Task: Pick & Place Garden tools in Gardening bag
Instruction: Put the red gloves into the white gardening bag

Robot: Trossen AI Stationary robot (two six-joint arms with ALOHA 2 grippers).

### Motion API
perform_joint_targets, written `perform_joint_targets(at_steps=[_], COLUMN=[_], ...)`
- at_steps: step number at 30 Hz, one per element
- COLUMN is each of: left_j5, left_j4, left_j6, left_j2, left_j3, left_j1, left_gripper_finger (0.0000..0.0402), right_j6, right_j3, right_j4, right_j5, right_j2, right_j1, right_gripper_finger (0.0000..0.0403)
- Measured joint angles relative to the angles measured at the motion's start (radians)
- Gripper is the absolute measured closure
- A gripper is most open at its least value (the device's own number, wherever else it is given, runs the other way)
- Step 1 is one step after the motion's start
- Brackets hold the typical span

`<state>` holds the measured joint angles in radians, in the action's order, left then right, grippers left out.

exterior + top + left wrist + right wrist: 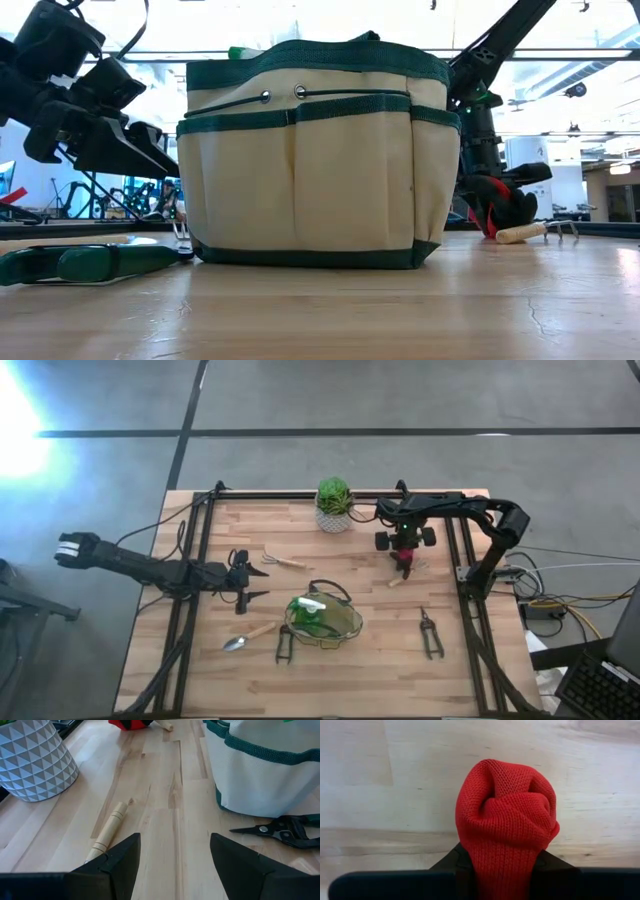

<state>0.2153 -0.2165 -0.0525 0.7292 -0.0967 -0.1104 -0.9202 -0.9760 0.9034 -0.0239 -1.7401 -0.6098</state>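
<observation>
The beige gardening bag (323, 618) with green trim stands mid-table, a green spray bottle (312, 606) inside it. My right gripper (405, 557) is at the far right, shut on a red knitted item (505, 815). My left gripper (262, 584) is open and empty, left of the bag, just above the table. A wooden-handled rake (275, 559) lies just beyond it and also shows in the left wrist view (110, 827). A trowel (248, 635) and two dark shears (285, 643) (430, 632) lie flat near the front. My right gripper pinches the red item's bunched upper part (492, 862) between its two fingers (451, 866), coming from above and pointing down. The knit bulges out below the fingers. Its lower end (500, 215) is at the table; whether it rests there, I cannot tell.
A green plant in a white patterned pot (334, 505) stands at the far edge. Another wooden-handled tool (400, 576) lies beside the red item and also shows in the low view (525, 232). Black frame rails (190, 610) run along the table's left and right sides.
</observation>
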Motion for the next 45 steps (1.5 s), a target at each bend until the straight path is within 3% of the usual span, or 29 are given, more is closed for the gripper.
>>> perform_joint_targets(at_steps=[8,20,31,39,45], left_j5=[0.0,0.0,0.0,0.0,0.0], left_j4=[0.0,0.001,0.001,0.001,0.0], left_j6=[0.0,0.0,0.0,0.0,0.0], left_j2=[0.0,0.0,0.0,0.0,0.0], left_j3=[0.0,0.0,0.0,0.0,0.0], left_j1=[0.0,0.0,0.0,0.0,0.0], left_gripper_finger=[0.0161,0.0161,0.0161,0.0161,0.0161], right_j6=[0.062,0.182,0.376,0.531,0.603], right_j3=[0.004,0.005,0.017,0.017,0.02], right_j4=[-0.026,-0.248,-0.583,-0.714,-0.728], right_j5=[0.087,0.17,0.185,0.187,0.295], right_j2=[0.05,0.365,0.613,0.676,0.677], right_j1=[0.001,0.042,0.206,0.358,0.469], right_gripper_finger=[0.0344,0.0347,0.0348,0.0348,0.0348])
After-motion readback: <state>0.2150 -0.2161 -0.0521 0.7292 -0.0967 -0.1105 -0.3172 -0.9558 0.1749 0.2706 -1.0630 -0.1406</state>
